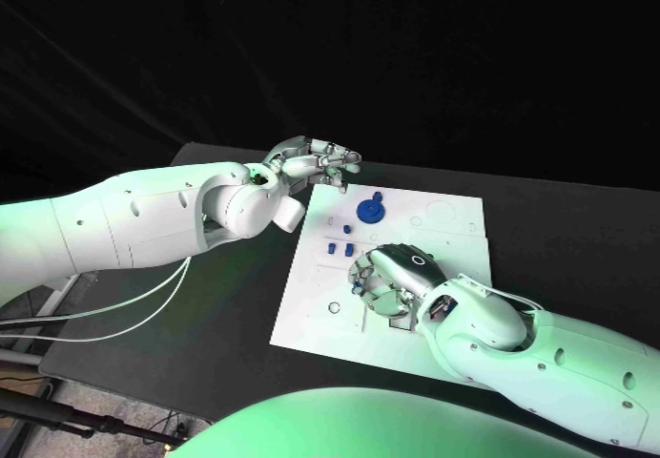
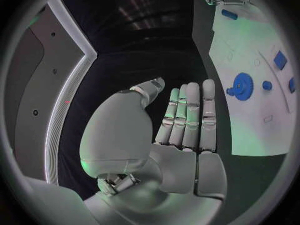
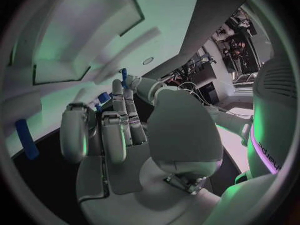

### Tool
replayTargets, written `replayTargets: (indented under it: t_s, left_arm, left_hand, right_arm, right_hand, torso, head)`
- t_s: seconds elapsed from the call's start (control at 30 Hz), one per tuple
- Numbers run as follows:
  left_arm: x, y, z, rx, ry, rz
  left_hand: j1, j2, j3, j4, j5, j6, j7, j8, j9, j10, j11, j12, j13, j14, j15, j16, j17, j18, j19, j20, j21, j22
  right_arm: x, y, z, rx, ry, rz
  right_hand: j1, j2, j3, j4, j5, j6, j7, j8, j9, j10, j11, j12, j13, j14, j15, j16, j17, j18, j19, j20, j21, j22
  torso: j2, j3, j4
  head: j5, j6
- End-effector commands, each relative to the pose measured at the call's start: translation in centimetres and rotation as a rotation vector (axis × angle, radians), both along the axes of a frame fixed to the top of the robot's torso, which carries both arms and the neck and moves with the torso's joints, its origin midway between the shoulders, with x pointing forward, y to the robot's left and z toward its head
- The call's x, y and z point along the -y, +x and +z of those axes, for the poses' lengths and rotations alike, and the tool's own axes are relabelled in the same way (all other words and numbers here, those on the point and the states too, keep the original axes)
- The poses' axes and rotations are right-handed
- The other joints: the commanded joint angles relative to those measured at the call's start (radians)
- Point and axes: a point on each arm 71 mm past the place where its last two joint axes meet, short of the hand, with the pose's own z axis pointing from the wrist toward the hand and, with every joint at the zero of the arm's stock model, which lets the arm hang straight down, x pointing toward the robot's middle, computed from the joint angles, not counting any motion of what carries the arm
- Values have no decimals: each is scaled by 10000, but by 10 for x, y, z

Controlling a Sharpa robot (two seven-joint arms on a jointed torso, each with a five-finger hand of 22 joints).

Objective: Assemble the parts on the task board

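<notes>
Here, the task board (image 1: pixel 441 250) is lying flat in the middle of the black table (image 1: pixel 578 229). The left robot hand (image 1: pixel 314 158) is hovering above the table just beyond the board's far left corner, holding nothing; in the left wrist view its fingers (image 2: pixel 190 115) are lying straight, side by side. The right robot hand (image 1: pixel 392 277) is reaching palm-down over the middle of the board, its fingers (image 3: pixel 119 120) stretching toward the surface, and whether it is pinching anything I cannot tell. A round blue gear-like part (image 1: pixel 370 209) is sitting on the board's far half, between the two hands. Several small blue parts (image 1: pixel 339 248) are lying just beside the right robot hand, toward the board's left edge.
</notes>
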Motion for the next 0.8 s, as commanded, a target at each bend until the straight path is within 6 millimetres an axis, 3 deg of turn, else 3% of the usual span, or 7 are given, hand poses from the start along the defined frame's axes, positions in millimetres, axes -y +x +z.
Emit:
replayTargets:
  t_s: [0.03, 0.33, 0.8]
  left_arm:
    - [2, -1, 1, 2, -123, -166]
    - [2, -1, 1, -19, -121, -187]
    - [2, 0, 1, -35, -111, -177]
  left_hand:
    - [-24, 61, 20, 52, 59, -77, -4, 50, 8, -26, 31, -65, -15, -47, 51, -41, -15, 84, 66, -8, -68, -8]
    - [-24, 61, 20, 52, 59, -77, -4, 50, 8, -26, 31, -65, -15, -47, 51, -41, -15, 84, 66, -8, -68, -8]
    - [-39, 69, 11, 62, 67, -81, -6, 63, 14, -25, 32, -69, -16, -47, 53, -54, -18, 86, 72, -4, -95, -21]
  right_arm:
    - [-2, -5, -11, -321, -1031, 343]
    - [-3, -5, -11, -246, -1119, 319]
    - [-2, -6, -8, -36, -766, 244]
  right_hand:
    - [-133, -67, -36, -57, -17, -61, 5, -64, -12, -93, 16, -25, -4, 859, 37, 19, 1852, -29, 72, 10, -58, 1945]
    - [-382, -234, -86, -52, 58, -288, 91, -236, -86, -481, 132, -32, -88, 843, 133, -4, 1797, 7, -6, 92, -265, 1889]
    - [-442, -304, -123, -74, 26, -284, 93, -250, -95, -489, 136, 9, -88, 841, 143, -5, 1792, 14, -13, 113, -290, 1882]
  torso:
    - [0, 7, 1]
    - [-2, 10, -4]
    - [-1, 9, -2]
  head:
    - [-16, 1]
    - [-18, 1]
    - [-36, 1]
